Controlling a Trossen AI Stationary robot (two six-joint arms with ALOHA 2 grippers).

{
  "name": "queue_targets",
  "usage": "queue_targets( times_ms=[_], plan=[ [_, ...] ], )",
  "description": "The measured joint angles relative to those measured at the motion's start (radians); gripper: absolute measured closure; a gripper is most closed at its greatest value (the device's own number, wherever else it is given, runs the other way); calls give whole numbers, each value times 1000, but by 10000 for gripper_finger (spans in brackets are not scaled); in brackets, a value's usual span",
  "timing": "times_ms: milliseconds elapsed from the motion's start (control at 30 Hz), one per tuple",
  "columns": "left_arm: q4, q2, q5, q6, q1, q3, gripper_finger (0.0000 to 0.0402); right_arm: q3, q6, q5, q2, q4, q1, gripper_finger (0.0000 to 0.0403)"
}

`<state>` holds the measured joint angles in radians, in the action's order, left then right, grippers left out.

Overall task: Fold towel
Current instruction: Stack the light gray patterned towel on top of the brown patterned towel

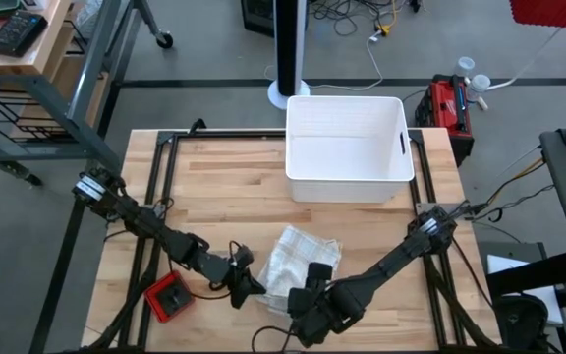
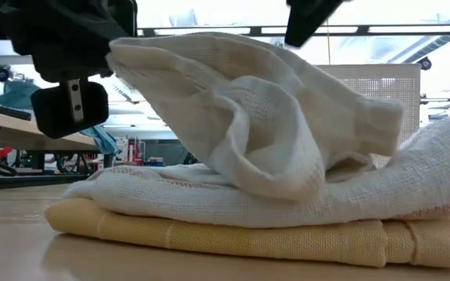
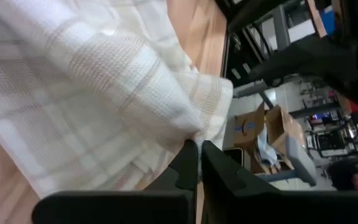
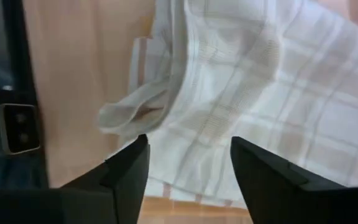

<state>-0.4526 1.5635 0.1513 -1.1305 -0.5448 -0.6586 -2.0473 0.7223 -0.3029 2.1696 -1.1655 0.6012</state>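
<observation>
A white waffle-weave towel [image 1: 303, 258] with pale tan checks lies bunched in several layers on the wooden table [image 1: 224, 187], near its front edge. My left gripper [image 1: 252, 287] is at the towel's near left corner, shut on it. One part of the towel [image 2: 233, 109] is raised over the flat layers [image 2: 248, 234], which rest on the table. My right gripper [image 4: 188, 158] hangs open above the towel's near right part, pointing steeply down with nothing between its fingers. My left gripper pinches a bunched edge of the towel [image 3: 194, 127] between its two shut fingers, coming slanting down from the table's left. How many layers are in the pinch I cannot tell. That end [image 2: 131, 51] is lifted and the cloth drapes down from it onto the flat layers.
A white plastic bin [image 1: 347, 147] stands at the far middle of the table. A small red and black object [image 1: 170, 298] lies near the front left. Bare wood spreads between the bin and the towel.
</observation>
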Motion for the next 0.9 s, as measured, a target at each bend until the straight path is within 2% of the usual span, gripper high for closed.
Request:
queue_targets(
  times_ms=[100, 300, 433, 600, 800, 900],
  plan=[
    [-8, 0, 24, 0, 0, 0, 401, 50, 1, -32, -2, 54, 9, 176],
    [-36, -1, 49, -4, 2, 0, 401, 157, 53, 16, 0, 274, 15, 157],
    [-43, -1, 70, -3, 3, 0, 401, 195, 100, 15, -1, 356, 18, 143],
    [-130, -1, 78, 16, 4, -1, 401, 245, 232, -53, 9, 363, 7, 131],
    [-127, -2, 78, 19, 3, -1, 401, 254, 394, -89, 64, 399, -6, 126],
    [-106, -2, 77, 23, -1, -1, 401, 248, 459, -103, 94, 398, -6, 136]
  ],
)
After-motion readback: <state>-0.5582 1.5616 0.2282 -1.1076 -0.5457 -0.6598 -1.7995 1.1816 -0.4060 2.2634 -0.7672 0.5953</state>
